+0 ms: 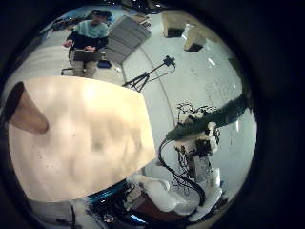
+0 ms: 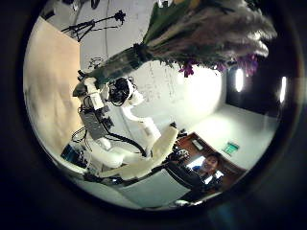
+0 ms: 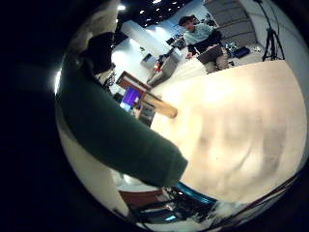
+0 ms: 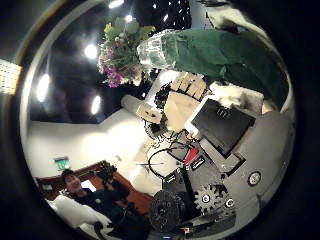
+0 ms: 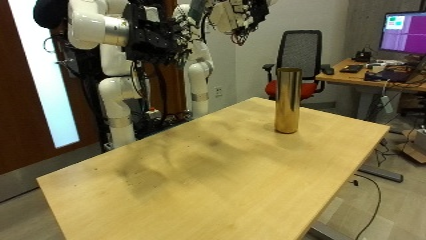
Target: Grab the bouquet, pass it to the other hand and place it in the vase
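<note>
The bouquet shows only in palm views, its green wrapped stem clamped in the right hand. The outside view shows the vase upright near the tabletop's far edge; the left hand's fingers cannot be made out.

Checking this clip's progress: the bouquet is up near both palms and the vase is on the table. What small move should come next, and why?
Probably start bringing the bouquet and the left hand together to pass it over. The bouquet fills the right palm views and hangs well above the table, while the vase stands upright with nothing in it.
</note>
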`<move>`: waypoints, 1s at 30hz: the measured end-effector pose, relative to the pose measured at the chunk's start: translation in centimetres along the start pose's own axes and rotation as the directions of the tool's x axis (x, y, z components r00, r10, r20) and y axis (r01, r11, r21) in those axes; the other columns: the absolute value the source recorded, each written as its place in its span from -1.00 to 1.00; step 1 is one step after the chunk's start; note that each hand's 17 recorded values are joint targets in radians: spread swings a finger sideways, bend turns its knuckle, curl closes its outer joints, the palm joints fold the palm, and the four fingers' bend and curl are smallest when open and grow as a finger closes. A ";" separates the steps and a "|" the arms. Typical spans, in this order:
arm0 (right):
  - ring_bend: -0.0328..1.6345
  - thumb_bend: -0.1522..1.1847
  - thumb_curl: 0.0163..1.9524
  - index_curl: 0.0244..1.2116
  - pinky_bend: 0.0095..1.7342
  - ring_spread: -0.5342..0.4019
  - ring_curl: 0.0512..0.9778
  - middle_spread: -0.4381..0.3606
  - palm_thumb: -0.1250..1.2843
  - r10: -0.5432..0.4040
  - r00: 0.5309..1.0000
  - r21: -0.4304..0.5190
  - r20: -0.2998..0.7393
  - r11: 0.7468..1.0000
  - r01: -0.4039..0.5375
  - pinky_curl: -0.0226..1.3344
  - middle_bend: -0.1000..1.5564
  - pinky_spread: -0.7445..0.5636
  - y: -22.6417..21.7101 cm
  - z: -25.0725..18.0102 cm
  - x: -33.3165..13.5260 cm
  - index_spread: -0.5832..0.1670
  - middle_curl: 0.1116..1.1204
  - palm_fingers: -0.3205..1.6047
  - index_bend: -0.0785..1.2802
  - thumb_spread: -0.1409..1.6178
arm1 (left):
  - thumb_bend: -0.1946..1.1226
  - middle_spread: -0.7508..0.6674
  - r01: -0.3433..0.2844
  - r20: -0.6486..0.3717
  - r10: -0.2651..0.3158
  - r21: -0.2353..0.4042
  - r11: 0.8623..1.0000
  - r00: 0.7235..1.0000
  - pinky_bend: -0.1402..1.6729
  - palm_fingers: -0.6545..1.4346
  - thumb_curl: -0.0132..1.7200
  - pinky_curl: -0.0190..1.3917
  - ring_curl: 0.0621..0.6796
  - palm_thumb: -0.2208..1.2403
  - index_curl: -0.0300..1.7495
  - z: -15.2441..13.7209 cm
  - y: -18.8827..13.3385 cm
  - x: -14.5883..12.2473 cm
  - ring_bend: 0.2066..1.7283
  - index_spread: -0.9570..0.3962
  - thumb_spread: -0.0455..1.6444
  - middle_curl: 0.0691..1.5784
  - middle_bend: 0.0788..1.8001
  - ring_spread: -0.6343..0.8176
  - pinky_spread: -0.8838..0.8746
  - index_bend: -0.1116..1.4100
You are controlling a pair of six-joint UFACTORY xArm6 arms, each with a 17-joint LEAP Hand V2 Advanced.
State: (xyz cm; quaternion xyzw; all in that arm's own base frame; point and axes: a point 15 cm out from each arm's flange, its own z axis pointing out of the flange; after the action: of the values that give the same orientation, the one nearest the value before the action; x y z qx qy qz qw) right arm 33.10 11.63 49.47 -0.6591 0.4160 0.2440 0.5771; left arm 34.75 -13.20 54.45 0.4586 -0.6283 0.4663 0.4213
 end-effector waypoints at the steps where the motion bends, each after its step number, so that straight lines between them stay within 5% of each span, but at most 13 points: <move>1: 0.80 -0.80 -0.06 0.50 0.23 -0.22 0.18 -0.18 0.84 -0.006 1.000 -0.017 0.011 1.000 0.006 0.56 0.71 -0.25 0.2 0.7 -0.4 -0.06 0.22 0.53 0.71 -0.59 | -0.76 0.48 0.007 -0.010 -0.007 -0.010 1.000 1.000 -0.38 -0.18 -0.62 -0.56 -0.62 -0.40 -0.66 0.0 0.1 -0.2 -0.35 0.82 -0.03 -0.62 -0.76 0.39 0.29 -0.66; 13: 0.79 -0.80 -0.06 0.48 0.21 -0.22 0.19 -0.18 0.84 -0.060 0.998 -0.151 0.021 0.987 0.062 0.60 0.71 -0.25 1.9 7.3 -1.8 -0.05 0.22 0.53 0.72 -0.59 | -0.76 0.58 0.032 -0.145 -0.052 -0.140 0.990 0.988 -0.38 -0.23 -0.60 -0.57 -0.67 -0.31 -0.67 2.0 0.8 0.4 -0.35 0.93 -0.03 -0.63 -0.72 0.51 0.43 -0.65; 19: 0.79 -0.80 -0.06 0.47 0.20 -0.22 0.19 -0.18 0.84 -0.083 0.996 -0.173 -0.038 0.982 0.075 0.61 0.71 -0.25 2.0 8.8 -0.8 -0.05 0.21 0.53 0.73 -0.59 | -0.75 0.17 0.051 -0.181 -0.085 -0.187 0.981 0.980 -0.51 -0.04 -0.59 -0.62 -0.73 -0.23 -0.63 2.3 1.9 0.7 -0.41 0.83 -0.02 -0.53 -0.46 0.37 0.37 -0.61; 21: 0.79 -0.80 -0.06 0.47 0.20 -0.22 0.19 -0.18 0.84 -0.076 0.996 -0.172 -0.040 0.983 0.068 0.62 0.71 -0.25 2.0 8.7 -0.5 -0.05 0.21 0.53 0.73 -0.59 | -0.75 0.02 0.062 -0.199 -0.099 -0.184 0.981 0.975 -0.54 0.01 -0.59 -0.63 -0.74 -0.20 -0.61 2.3 1.8 0.8 -0.40 0.76 -0.01 -0.47 -0.35 0.23 0.30 -0.62; 23: 0.79 -0.80 -0.05 0.47 0.19 -0.22 0.19 -0.18 0.84 -0.061 0.997 -0.166 -0.047 0.985 0.053 0.62 0.71 -0.25 2.1 8.5 0.0 -0.05 0.21 0.53 0.73 -0.60 | -0.73 -0.19 0.094 -0.221 -0.137 -0.193 0.977 0.966 -0.43 0.21 -0.58 -0.62 -0.68 -0.09 -0.63 2.5 1.7 1.0 -0.25 0.64 0.02 -0.38 -0.18 -0.14 0.07 -0.68; 27: 0.79 -0.81 -0.05 0.47 0.19 -0.22 0.19 -0.18 0.84 -0.035 0.998 -0.170 -0.043 0.985 0.027 0.63 0.71 -0.25 2.6 8.7 0.7 -0.05 0.21 0.53 0.74 -0.60 | -0.70 -0.43 0.116 -0.250 -0.163 -0.191 0.975 0.955 0.02 0.47 -0.56 -0.46 -0.38 0.18 -0.70 1.7 1.8 1.6 0.05 0.43 0.07 -0.24 -0.01 -0.65 -0.48 -0.71; 28: 0.79 -0.81 -0.05 0.47 0.19 -0.22 0.19 -0.18 0.84 -0.031 0.998 -0.166 -0.047 0.986 0.023 0.63 0.71 -0.25 2.6 8.6 0.9 -0.05 0.22 0.53 0.74 -0.61 | -0.67 -0.51 0.120 -0.251 -0.169 -0.199 0.973 0.953 0.20 0.59 -0.53 -0.37 -0.16 0.34 -0.72 1.9 1.9 1.6 0.22 0.32 0.09 -0.19 0.00 -0.76 -0.64 -0.68; 30: 0.79 -0.81 -0.05 0.47 0.19 -0.22 0.19 -0.18 0.83 -0.023 0.998 -0.155 -0.055 0.988 0.015 0.63 0.71 -0.26 2.4 8.2 1.3 -0.05 0.22 0.53 0.74 -0.61 | -0.68 -0.56 0.120 -0.253 -0.171 -0.206 0.971 0.952 0.28 0.62 -0.50 -0.33 -0.02 0.43 -0.74 2.2 2.0 1.8 0.30 0.24 0.06 -0.14 -0.01 -0.80 -0.71 -0.65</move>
State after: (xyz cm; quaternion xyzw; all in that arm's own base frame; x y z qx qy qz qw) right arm 33.08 19.21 45.33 -0.7124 0.4057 0.2512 0.5146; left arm 32.16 -15.40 55.28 0.3942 -0.5708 0.4302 0.5776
